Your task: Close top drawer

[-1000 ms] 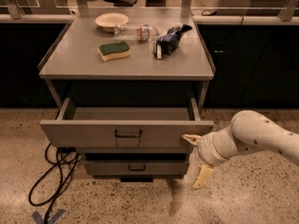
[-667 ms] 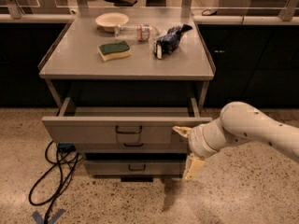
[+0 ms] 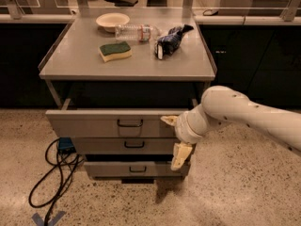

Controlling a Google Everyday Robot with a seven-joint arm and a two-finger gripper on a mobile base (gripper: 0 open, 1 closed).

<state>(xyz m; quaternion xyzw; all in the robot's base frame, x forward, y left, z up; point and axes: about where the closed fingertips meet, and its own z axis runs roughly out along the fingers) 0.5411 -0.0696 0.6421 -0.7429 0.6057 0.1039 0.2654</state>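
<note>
The top drawer is a wide grey drawer with a small dark wire handle. It sticks out a long way from the cabinet under the grey tabletop. My gripper is at the right end of the drawer's front panel, on a white arm reaching in from the right. It is open. One pale finger lies against the front panel. The other finger hangs lower, in front of the two lower drawers.
Two shorter grey drawers sit below. On the tabletop lie a white bowl, a plastic bottle, a green-and-yellow sponge and a dark blue bag. Black cables loop on the floor at left.
The arm has moved left and in toward the cabinet. The top drawer has slid back, so less of its tray shows.
</note>
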